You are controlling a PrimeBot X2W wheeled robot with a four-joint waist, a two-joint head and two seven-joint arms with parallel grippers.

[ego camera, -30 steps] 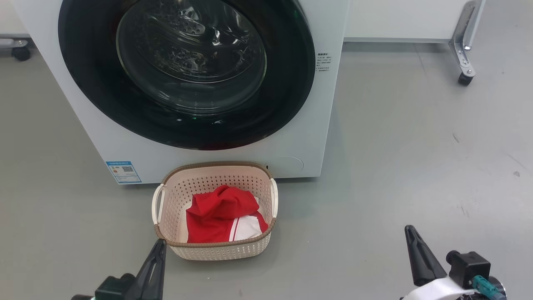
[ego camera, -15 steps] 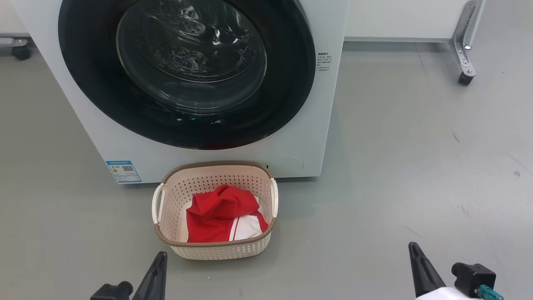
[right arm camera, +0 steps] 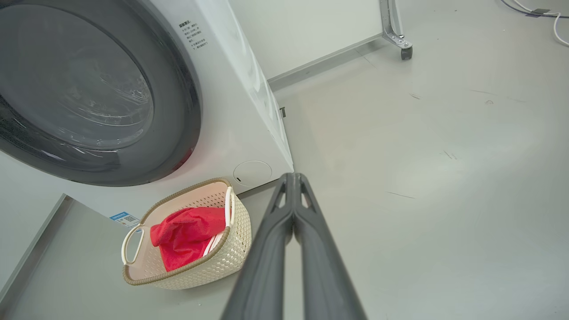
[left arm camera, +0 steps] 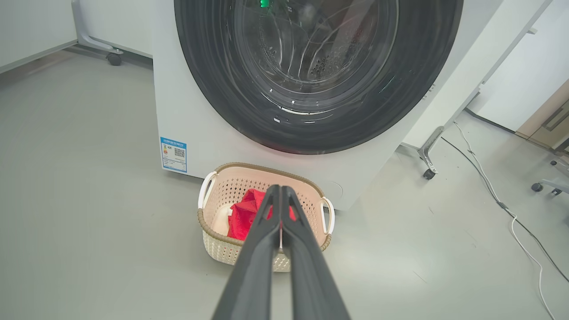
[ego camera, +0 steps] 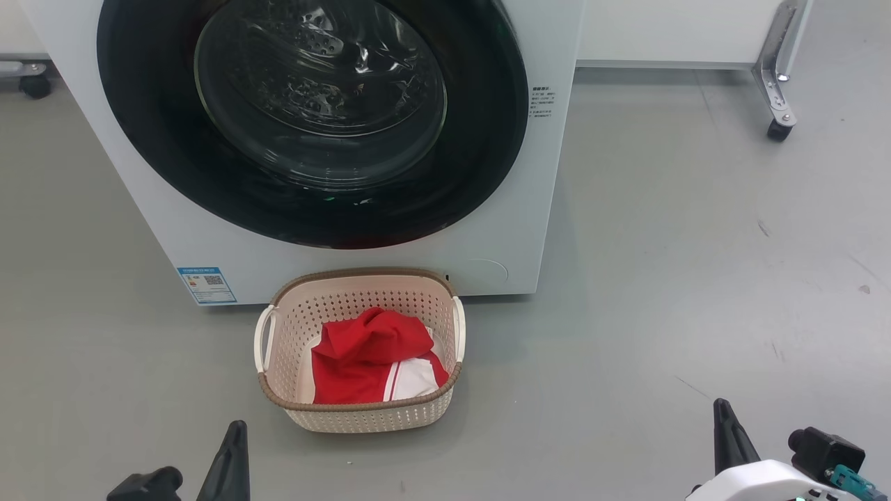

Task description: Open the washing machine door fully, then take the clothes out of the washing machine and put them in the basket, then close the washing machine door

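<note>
The clothes (ego camera: 369,348) lay in the basket (ego camera: 362,273), just before the washing machine door (ego camera: 174,174), which looked shut. The left claw (ego camera: 235,435) and right claw (ego camera: 721,412) hung pinched together, empty; a half-caught latch could let it swing out.

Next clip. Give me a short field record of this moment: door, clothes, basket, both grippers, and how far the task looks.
door: washing machine door shut flat against the washing machine
clothes: red and white clothes lying inside the basket
basket: upright on the floor, directly in front of the machine
left gripper: shut, holding nothing
right gripper: shut, holding nothing
task: all steps look done
</note>
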